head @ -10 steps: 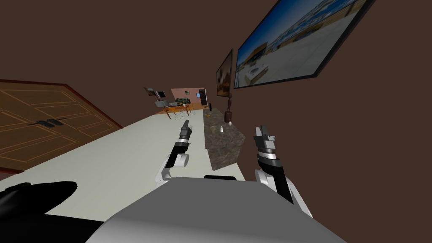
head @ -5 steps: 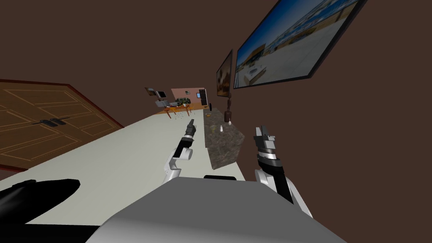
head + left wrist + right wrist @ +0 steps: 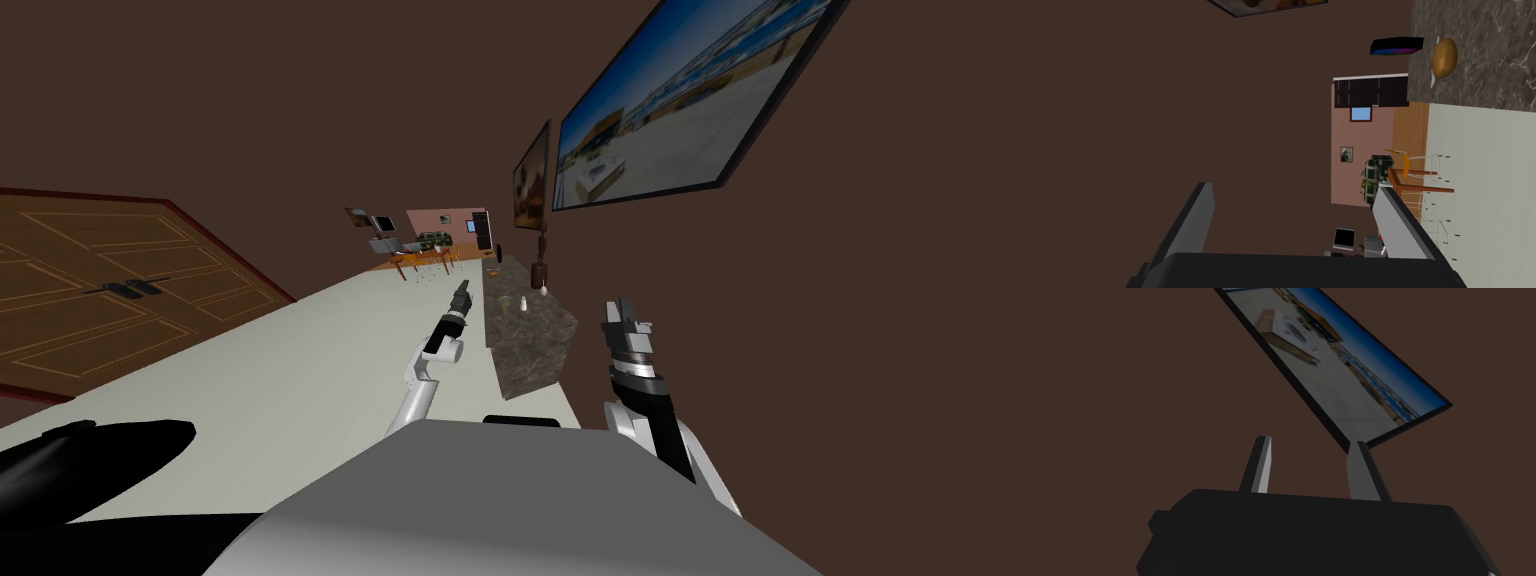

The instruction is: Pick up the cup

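Over last second your left tool has pushed forward, arm stretching toward dark marbled surface. Your right tool unmoved, raised, off to the side. Both tools spread open, nothing held. Probable cup is small olive see-through thing on surface, ahead of left tool and off toward right tool's side, not yet between fingers. Too small to be sure. Judged stage: reach under way. Left tool likely needs swing toward surface before any closing.
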Motion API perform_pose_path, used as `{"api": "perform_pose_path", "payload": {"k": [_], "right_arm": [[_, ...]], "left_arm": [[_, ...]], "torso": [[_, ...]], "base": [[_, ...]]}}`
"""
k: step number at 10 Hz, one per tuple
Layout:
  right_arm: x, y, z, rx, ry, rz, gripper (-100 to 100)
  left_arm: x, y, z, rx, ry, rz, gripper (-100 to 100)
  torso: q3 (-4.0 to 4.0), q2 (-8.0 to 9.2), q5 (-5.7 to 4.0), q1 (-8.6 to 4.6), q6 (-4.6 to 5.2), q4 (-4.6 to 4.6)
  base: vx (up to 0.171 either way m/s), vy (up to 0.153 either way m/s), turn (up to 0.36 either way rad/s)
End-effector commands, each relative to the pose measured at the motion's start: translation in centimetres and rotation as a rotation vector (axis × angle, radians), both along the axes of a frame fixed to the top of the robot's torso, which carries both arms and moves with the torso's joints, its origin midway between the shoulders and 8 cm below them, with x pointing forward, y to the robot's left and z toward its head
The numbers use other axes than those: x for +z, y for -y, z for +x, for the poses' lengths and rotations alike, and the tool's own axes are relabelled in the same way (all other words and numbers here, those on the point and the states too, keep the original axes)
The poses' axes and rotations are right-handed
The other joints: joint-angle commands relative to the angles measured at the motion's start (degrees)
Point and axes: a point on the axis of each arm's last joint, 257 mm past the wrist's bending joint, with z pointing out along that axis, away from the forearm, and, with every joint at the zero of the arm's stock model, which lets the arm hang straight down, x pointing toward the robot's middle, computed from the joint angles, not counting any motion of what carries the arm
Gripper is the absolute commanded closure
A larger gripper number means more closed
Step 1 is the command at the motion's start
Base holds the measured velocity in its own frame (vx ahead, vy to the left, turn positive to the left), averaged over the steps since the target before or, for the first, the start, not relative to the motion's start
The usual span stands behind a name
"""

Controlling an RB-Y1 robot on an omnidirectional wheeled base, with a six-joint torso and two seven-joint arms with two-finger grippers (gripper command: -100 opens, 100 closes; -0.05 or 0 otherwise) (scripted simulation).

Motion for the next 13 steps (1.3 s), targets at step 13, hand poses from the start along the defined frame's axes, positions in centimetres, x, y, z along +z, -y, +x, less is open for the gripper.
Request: {"api": "perform_pose_path", "payload": {"k": [13], "right_arm": [[0.0,0.0,0.0,0.000,0.000,0.000,0]], "left_arm": [[-5.4,3.8,10.8,-0.031,-0.345,-0.021,-100]], "torso": [[-0.02,-0.03,0.00,-0.01,-0.01,-0.01]], "base": [[-0.021,-0.021,0.005]]}}
